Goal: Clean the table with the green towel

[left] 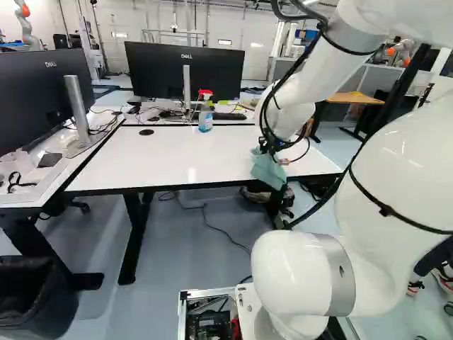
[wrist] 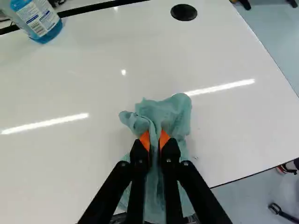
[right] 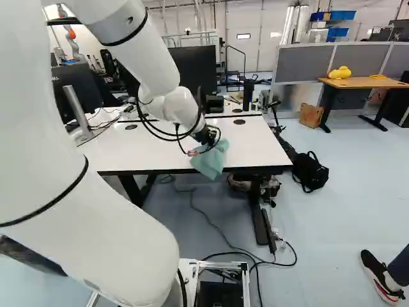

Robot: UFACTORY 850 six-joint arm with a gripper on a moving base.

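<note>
Starting close to us, a black bin (left: pixel 35 301) stands on the floor at the left of the left base view. Our arm reaches ahead, and our gripper (right: pixel 209 135) is over the near part of the white table (left: pixel 191 156). It has the green towel (wrist: pixel 173 112) pinched tight: the two orange pads (wrist: pixel 144 139) are close together, with a fold of cloth squeezed between them. The top of the towel puffs up past the pads, and the rest hangs down by the near edge of the table. We can't tell how much of it touches the top. Farther on, a round black hole cover (wrist: pixel 183 12) sits in the table. A spray bottle (left: pixel 205 119) with blue stuff inside stands near the far edge. Behind it we see a black keyboard (left: pixel 230 116) and a big black monitor (left: pixel 212 71). Way back is a wooden desk (right: pixel 367 83) with a yellow thing (right: pixel 339 73) on top.
</note>
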